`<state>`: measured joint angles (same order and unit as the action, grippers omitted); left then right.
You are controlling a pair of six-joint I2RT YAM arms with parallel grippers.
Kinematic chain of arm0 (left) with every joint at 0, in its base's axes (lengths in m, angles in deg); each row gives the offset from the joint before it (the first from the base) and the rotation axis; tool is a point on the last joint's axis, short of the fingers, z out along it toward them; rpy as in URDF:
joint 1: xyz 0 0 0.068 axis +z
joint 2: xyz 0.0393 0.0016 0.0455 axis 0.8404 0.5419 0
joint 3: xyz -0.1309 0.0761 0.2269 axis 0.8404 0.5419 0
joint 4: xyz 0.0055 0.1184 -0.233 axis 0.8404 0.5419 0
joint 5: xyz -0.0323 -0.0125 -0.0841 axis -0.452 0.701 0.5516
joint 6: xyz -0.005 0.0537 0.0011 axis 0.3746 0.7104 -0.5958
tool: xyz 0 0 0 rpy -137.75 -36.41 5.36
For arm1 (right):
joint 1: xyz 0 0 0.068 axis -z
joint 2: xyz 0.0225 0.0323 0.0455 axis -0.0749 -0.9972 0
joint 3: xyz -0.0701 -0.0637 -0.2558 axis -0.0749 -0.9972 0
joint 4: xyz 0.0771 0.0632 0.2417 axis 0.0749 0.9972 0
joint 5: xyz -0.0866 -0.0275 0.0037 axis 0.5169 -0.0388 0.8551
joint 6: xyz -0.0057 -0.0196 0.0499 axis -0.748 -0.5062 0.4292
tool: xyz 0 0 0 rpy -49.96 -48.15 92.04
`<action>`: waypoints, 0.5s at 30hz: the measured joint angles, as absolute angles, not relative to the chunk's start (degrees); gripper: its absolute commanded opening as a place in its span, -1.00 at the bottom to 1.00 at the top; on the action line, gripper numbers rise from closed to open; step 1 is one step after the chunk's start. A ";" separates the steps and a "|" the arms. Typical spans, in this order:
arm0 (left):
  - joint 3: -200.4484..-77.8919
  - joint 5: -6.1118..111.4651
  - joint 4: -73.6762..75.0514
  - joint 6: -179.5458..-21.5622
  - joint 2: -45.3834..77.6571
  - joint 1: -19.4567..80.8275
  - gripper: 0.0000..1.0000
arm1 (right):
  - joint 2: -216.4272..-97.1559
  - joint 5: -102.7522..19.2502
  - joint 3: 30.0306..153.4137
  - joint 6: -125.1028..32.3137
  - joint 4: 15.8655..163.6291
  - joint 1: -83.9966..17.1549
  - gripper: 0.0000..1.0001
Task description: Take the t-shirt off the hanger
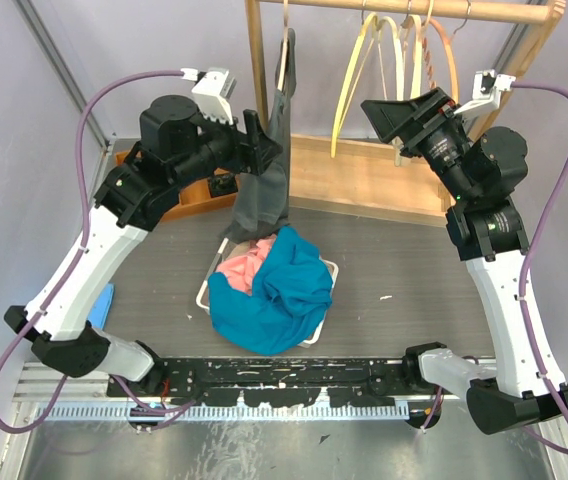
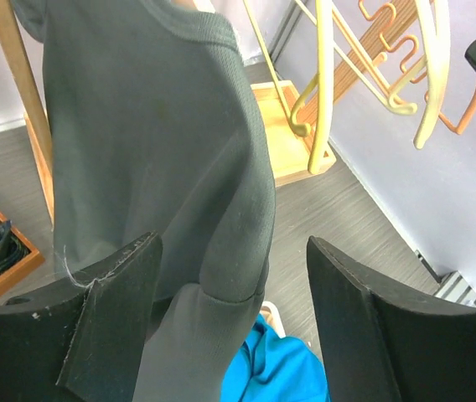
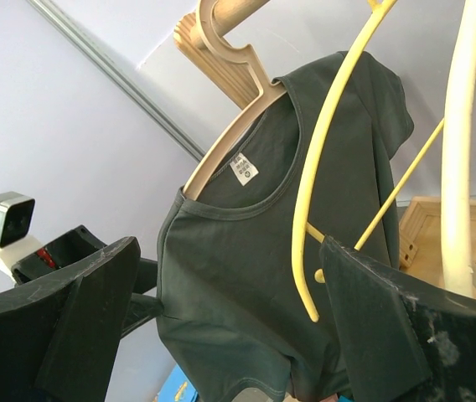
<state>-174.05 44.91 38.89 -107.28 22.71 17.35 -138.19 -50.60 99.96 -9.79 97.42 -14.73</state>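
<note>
A dark grey t-shirt hangs on a pale wooden hanger from the rack's rail, its hem reaching down to the tray. In the left wrist view the t-shirt fills the upper left. My left gripper is open, with the shirt's sleeve hanging loose between the jaws, against the left finger. From above, the left gripper sits at the shirt's left side. My right gripper is open and empty, off to the right. It faces the t-shirt through the yellow hangers.
Several empty yellow hangers hang on the wooden rail right of the shirt. A white tray holds a blue garment and a pink one. The rack's wooden base and post stand behind.
</note>
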 measured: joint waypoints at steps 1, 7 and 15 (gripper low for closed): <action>-174.83 44.89 38.91 -107.02 23.19 17.35 0.44 | -138.19 -50.51 99.96 -9.79 97.42 -14.73 0.88; -176.80 44.78 39.06 -106.16 24.19 17.33 -0.01 | -138.19 -50.45 99.96 -9.79 97.40 -14.73 0.88; -177.28 44.78 39.15 -105.64 24.98 17.33 -0.47 | -138.21 -50.45 99.96 -9.79 97.40 -14.73 0.88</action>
<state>-177.28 44.78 39.15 -105.64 24.98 17.33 -138.21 -50.45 99.96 -9.79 97.40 -14.73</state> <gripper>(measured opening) 0.367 0.943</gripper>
